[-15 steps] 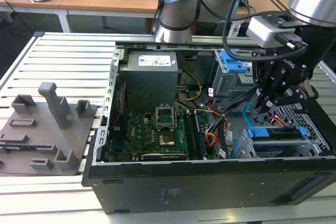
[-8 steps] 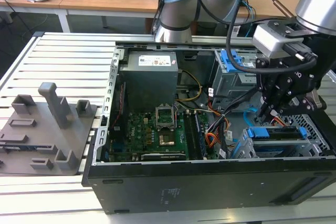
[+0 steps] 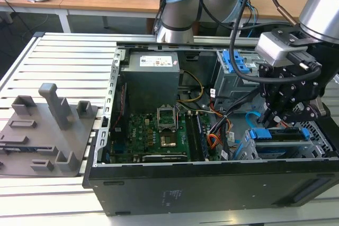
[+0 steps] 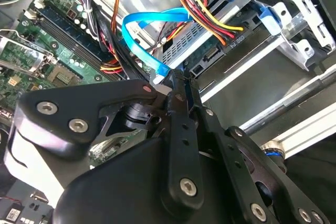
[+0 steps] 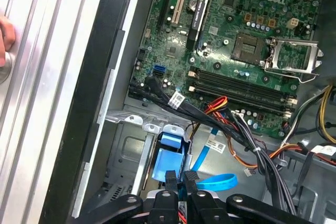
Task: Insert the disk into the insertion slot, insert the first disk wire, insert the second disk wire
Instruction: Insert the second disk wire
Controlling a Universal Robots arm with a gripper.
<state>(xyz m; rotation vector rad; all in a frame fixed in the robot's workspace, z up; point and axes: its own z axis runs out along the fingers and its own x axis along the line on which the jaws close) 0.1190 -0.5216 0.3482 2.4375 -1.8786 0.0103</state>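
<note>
The open black computer case (image 3: 212, 183) lies on the slatted aluminium desk (image 3: 63, 56), with the green motherboard (image 3: 151, 133) at its centre and the grey power supply (image 3: 153, 80) above it in the exterior view. At the exterior view's right, the disk (image 3: 286, 135) in its bright blue carrier sits inside the perforated grey insertion slot (image 3: 323, 136), so the first step looks done. In the second wrist view the first disk wire (image 4: 207, 11), the red-orange-black bundle, runs down to a black plug that appears seated at the drive's rear edge; I judge that step finished too, though the seating itself is hard to confirm. What remains is the second disk wire (image 4: 144, 35), the flat light-blue cable, which loops down from the case to the tips of the end effector (image 4: 176, 77). The end effector's fingers are closed nearly together and seem to pinch the cable's plug end just beside the drive's connectors; the plug does not look pushed home yet.
</note>
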